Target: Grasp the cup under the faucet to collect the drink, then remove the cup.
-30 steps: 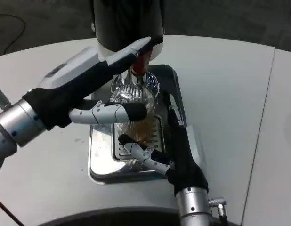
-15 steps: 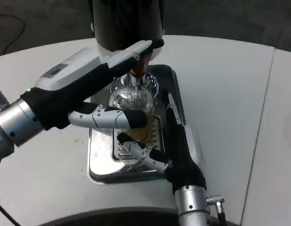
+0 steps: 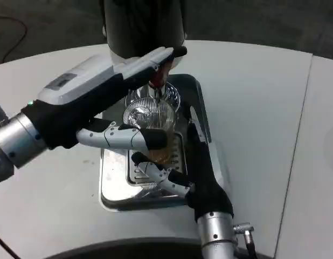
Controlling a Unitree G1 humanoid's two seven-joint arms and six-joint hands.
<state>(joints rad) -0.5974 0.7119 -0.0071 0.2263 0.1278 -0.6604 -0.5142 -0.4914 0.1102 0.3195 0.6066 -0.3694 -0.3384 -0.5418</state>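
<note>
A clear ribbed glass cup [image 3: 151, 120] with amber drink at its bottom is held above the metal drip tray [image 3: 115, 190], below the dispenser's red-handled faucet [image 3: 157, 82]. My right hand [image 3: 193, 167] wraps the cup from the right and front, its fingers reaching under the cup's near side. My left hand [image 3: 102, 97] stretches over the tray from the left: upper fingers lie against the faucet lever, a lower finger crosses in front of the cup. The cup's base is hidden behind my fingers.
The dark dispenser body [image 3: 144, 24] rises at the back of the tray. The round white table [image 3: 263, 108] lies bare to the right, with a seam running down its right side. The table's front edge curves just below my right wrist.
The whole view has shifted slightly. My left hand has sunk a little lower across the cup; my right hand still holds the cup in the same place.
</note>
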